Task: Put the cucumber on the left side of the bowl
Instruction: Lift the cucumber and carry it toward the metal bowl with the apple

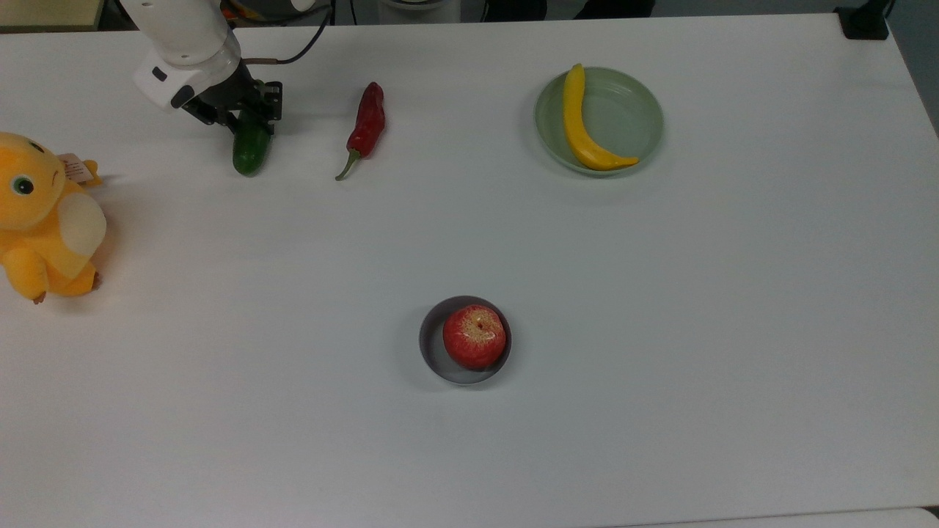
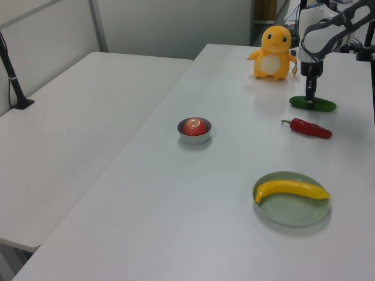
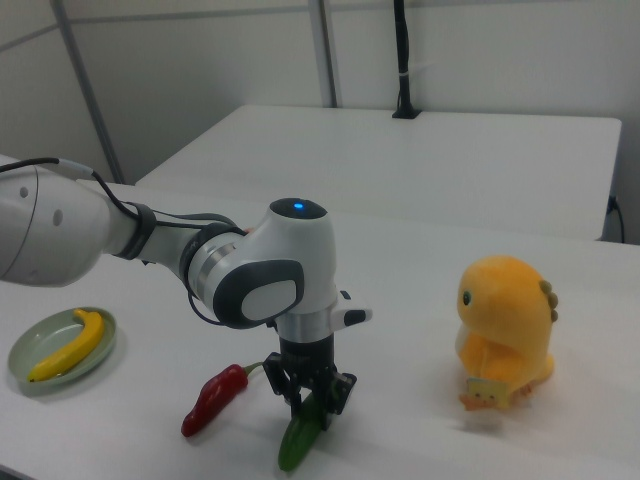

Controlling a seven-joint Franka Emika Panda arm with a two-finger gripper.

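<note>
The dark green cucumber (image 1: pixel 249 150) lies on the white table at the top view's upper left, its far end covered by my gripper (image 1: pixel 251 121). In the right view my gripper (image 3: pixel 312 405) points straight down, its black fingers pressed on either side of the cucumber (image 3: pixel 295 445), which still rests on the table. The left view has the cucumber (image 2: pixel 319 105) at far right under my gripper (image 2: pixel 310 100). The small grey bowl (image 1: pixel 433 359) holds a red apple (image 1: pixel 475 336) near the table's middle and stands well apart from the cucumber. In the left view the bowl (image 2: pixel 193 139) is at the centre.
A red chili (image 1: pixel 367 125) lies just to the top view's right of the cucumber. A pale green dish (image 1: pixel 631 117) with a yellow banana (image 1: pixel 576 125) sits further right. An orange plush toy (image 1: pixel 44 220) stands at the top view's left edge.
</note>
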